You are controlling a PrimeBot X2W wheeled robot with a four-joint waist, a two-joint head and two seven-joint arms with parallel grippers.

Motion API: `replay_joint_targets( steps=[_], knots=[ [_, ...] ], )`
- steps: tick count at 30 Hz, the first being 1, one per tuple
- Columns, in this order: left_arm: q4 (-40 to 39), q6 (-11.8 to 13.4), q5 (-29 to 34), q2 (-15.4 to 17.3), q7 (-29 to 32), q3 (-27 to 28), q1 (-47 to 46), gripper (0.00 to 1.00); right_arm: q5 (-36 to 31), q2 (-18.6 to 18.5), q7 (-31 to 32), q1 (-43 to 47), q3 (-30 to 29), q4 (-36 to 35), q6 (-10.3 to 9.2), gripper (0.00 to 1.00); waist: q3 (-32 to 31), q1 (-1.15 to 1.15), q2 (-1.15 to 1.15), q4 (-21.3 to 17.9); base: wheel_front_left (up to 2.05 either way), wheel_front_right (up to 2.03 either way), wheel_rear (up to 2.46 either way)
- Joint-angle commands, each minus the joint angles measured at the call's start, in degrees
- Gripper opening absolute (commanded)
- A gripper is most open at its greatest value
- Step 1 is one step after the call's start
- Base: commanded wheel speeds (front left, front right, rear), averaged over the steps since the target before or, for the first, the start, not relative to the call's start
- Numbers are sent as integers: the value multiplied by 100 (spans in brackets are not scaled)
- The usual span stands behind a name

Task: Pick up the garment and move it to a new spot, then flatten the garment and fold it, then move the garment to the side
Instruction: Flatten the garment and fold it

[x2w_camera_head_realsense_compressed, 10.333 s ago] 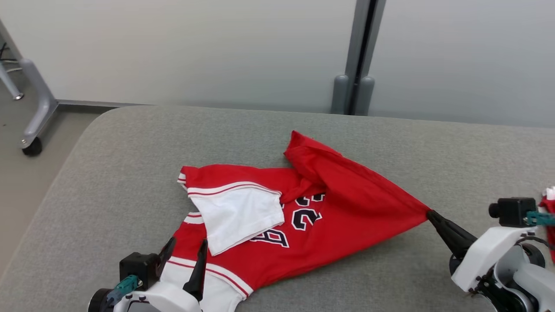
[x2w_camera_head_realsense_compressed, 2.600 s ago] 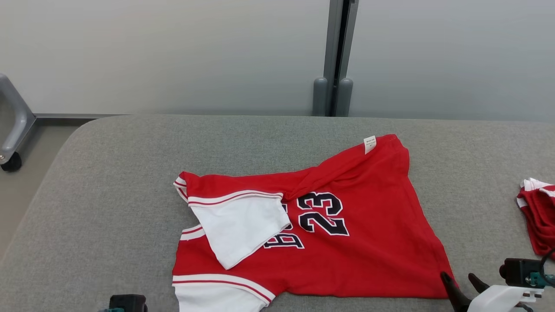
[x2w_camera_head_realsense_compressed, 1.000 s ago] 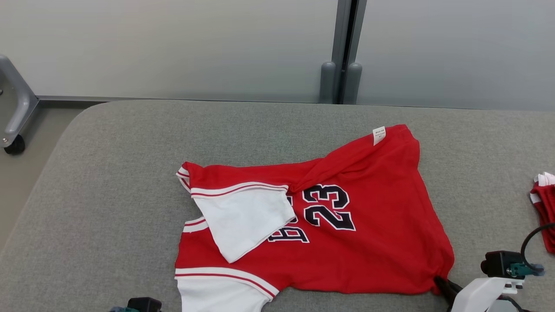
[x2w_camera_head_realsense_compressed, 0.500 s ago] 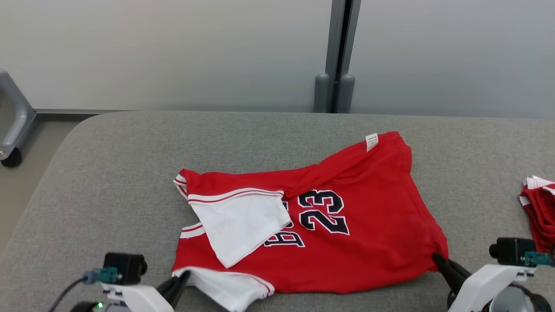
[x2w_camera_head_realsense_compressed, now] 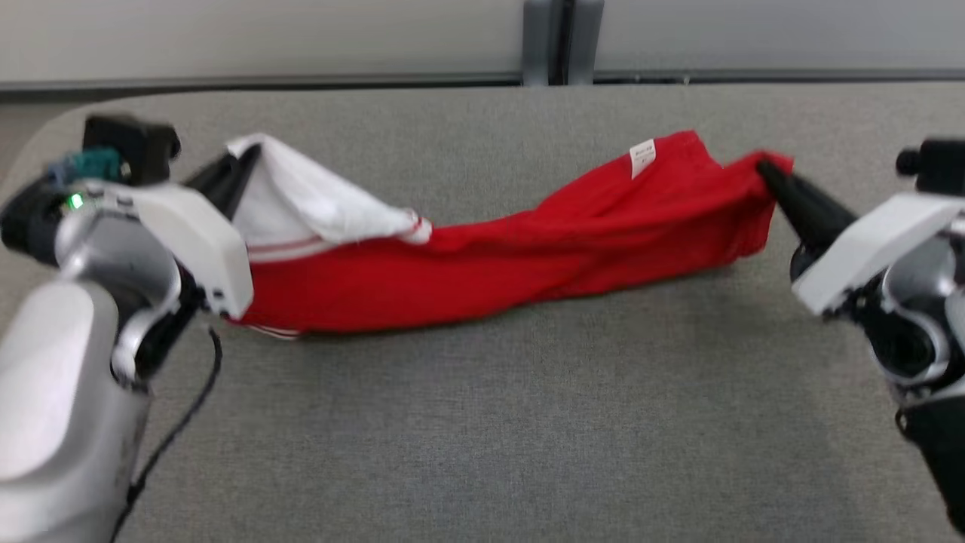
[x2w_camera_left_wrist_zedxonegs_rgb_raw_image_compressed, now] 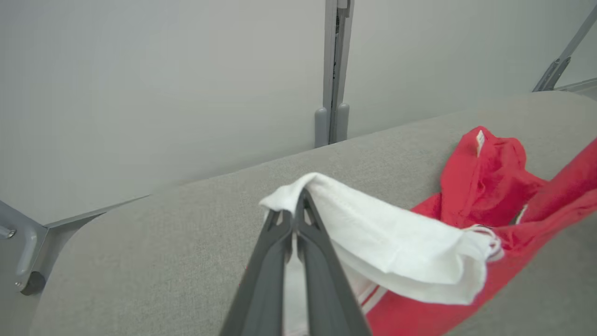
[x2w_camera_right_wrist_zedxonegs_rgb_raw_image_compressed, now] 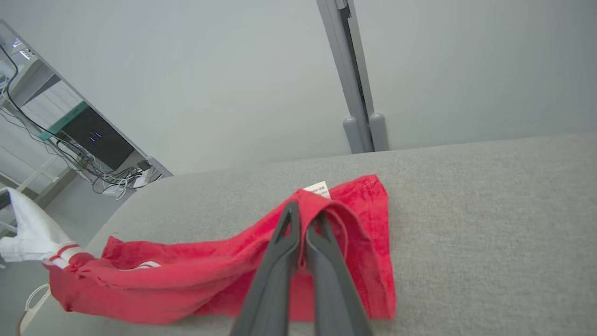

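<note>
Both ends clamped: garment (x2w_camera_head_realsense_compressed: 528, 256) strung btwn L tool (x2w_camera_head_realsense_compressed: 240, 153), R tool (x2w_camera_head_realsense_compressed: 764, 168).

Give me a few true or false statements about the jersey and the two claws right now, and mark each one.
1. The left claw is shut on a white part of the jersey. True.
2. The right claw is open and clear of the jersey. False: it is shut on the jersey's red end.
3. The jersey lies spread flat with its number showing. False: it is bunched into a long band stretched between the two claws, with no number in sight.
4. A white label shows near the end that the right claw holds. True.
</note>
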Motion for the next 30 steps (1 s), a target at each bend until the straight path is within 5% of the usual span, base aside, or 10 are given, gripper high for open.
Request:
replay_joint_targets(
  steps=[1,7,17,30],
  knots=[
    [137,-34,61,44,-31,-76,-369,0,41,-115,-14,-293,48,47,10,0,738,0,0,-133,0,0,0],
    [1212,-41,202,345,-313,-745,-2639,0,492,-309,-486,-2228,584,385,10,0,1608,0,0,-237,0,0,0],
    [2815,-39,26,520,-990,-1433,-5415,0,1015,-515,-1306,-4661,1404,1523,10,0,2057,0,0,-321,0,0,0],
    [4378,-39,-240,357,-2235,-1986,-7245,0,1353,-618,-2423,-6465,2107,2672,10,0,1925,0,0,-283,0,0,0]
  ],
)
